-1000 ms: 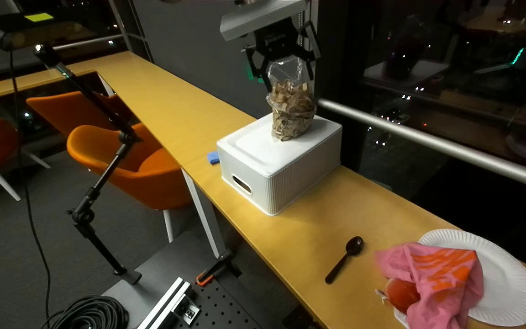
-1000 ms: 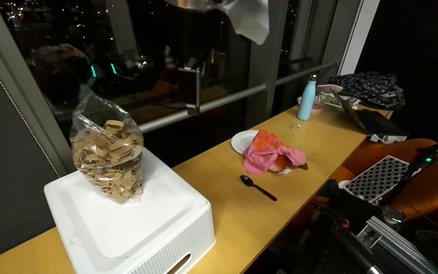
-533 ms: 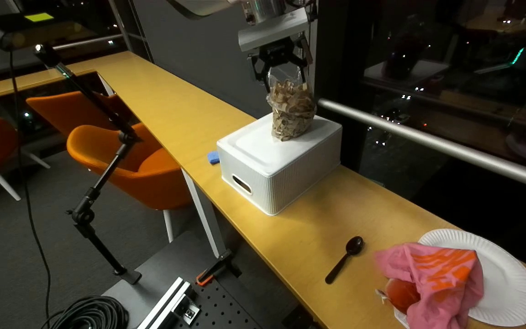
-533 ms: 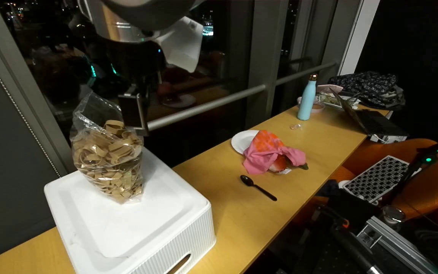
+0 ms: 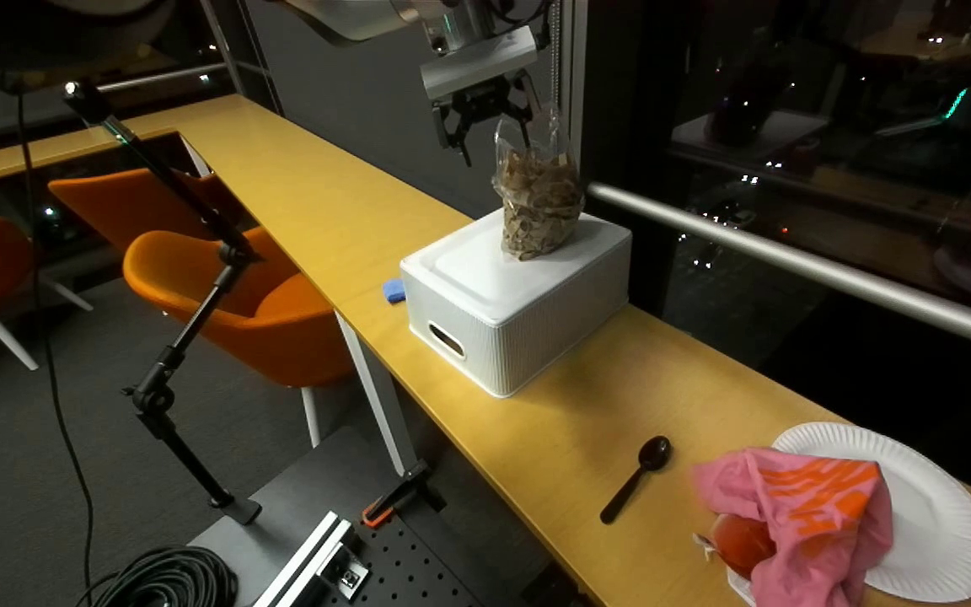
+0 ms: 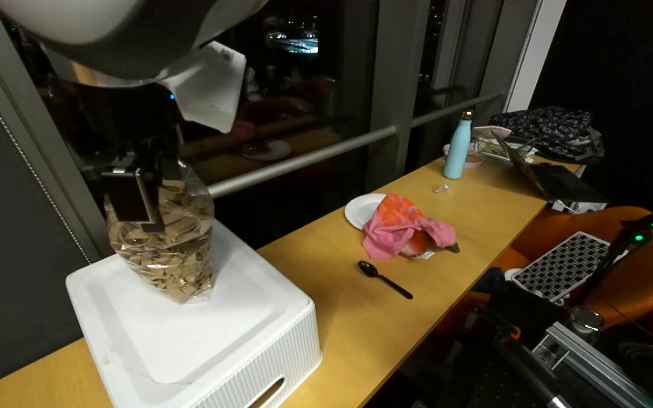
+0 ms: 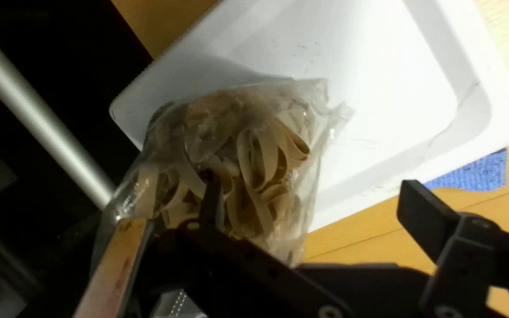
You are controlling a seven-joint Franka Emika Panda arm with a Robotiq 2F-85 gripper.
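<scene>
My gripper [image 5: 496, 150] is open and empty, high beside the upper part of a clear plastic bag [image 5: 540, 206] filled with tan, ring-shaped pieces. The bag stands upright on the lid of a white ribbed box [image 5: 473, 278]. In the wrist view the gripper [image 7: 311, 190] has one finger in front of the bag [image 7: 259, 150]; the other finger [image 7: 429, 216] is apart from it, over the lid's edge and the table. In an exterior view a finger [image 6: 128, 195] covers part of the bag [image 6: 162, 255]. I cannot tell whether a finger touches the plastic.
A metal rail [image 5: 789, 255] and dark window run behind the table [image 5: 620, 379]. A blue cloth [image 7: 475, 172] lies beside the box. A black spoon [image 5: 639, 476], a pink and orange cloth [image 5: 823, 514], a paper plate [image 5: 941, 523] and a light blue bottle [image 6: 458, 148] are farther along.
My gripper has moved across to the bag, going left and down in an exterior view. A dark shape now covers the top left of an exterior view. The bag and box have not moved.
</scene>
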